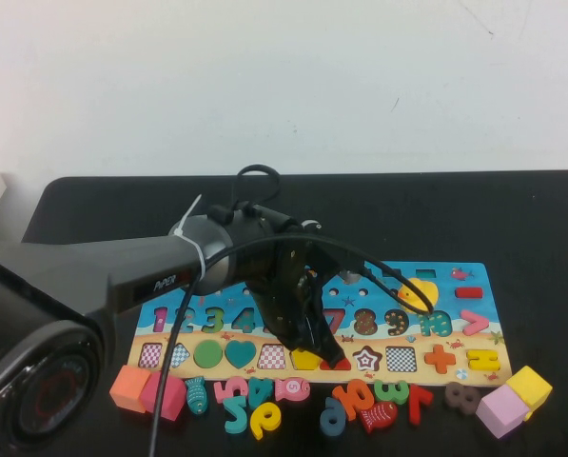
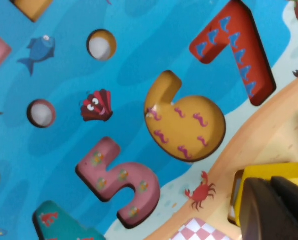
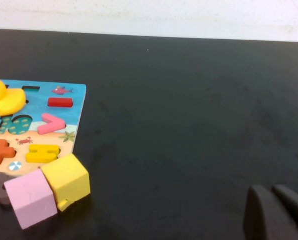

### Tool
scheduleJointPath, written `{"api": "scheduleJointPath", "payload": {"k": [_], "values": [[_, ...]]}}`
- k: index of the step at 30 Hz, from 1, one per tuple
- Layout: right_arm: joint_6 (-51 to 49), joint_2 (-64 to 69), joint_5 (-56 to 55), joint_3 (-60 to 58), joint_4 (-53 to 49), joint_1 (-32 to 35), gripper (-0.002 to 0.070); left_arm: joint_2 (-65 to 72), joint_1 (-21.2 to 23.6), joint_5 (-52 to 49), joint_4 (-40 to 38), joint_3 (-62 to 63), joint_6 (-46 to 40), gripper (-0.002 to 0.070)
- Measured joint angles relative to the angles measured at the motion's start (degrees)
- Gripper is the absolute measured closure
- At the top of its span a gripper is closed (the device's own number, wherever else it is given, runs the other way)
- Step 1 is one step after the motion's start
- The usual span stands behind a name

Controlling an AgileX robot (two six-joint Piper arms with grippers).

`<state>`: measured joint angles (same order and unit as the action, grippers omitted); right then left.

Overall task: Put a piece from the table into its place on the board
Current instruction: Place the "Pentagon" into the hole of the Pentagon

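Observation:
The board (image 1: 455, 286) lies on the black table, blue sea above and a sandy strip below. My left gripper (image 1: 322, 352) reaches down onto its sandy strip. The yellow pentagon (image 1: 305, 359) lies there between a checkered square and a red triangle. In the left wrist view my left gripper (image 2: 271, 187) is shut, with nothing between its fingers. Its tip rests on top of the yellow pentagon (image 2: 268, 172), which sits over its recess (image 2: 232, 205), one edge slightly raised. My right gripper (image 3: 278, 210) is shut and empty above bare table right of the board.
Loose number pieces (image 1: 264, 405) lie in front of the board. Orange (image 1: 129, 387) and pink (image 1: 166, 395) cubes stand at front left, a yellow cube (image 1: 530, 386) and a lilac cube (image 1: 501, 410) at front right. A yellow duck (image 1: 419, 295) sits on the board.

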<state>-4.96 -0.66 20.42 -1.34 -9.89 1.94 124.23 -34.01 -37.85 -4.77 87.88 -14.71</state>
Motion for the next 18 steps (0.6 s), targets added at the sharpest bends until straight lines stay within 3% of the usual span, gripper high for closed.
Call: {"api": "scheduleJointPath", "payload": {"k": [7,18], "values": [[0.0,0.0,0.0,0.0,0.0,0.0,0.0657,-2.6,0.0,0.4,-0.4,0.0,0.5,0.0675],[0.0,0.0,0.0,0.0,0.0,0.0,0.0657,-2.3,0.0,3.4,-8.2,0.0,-2.4,0.0675]]}}
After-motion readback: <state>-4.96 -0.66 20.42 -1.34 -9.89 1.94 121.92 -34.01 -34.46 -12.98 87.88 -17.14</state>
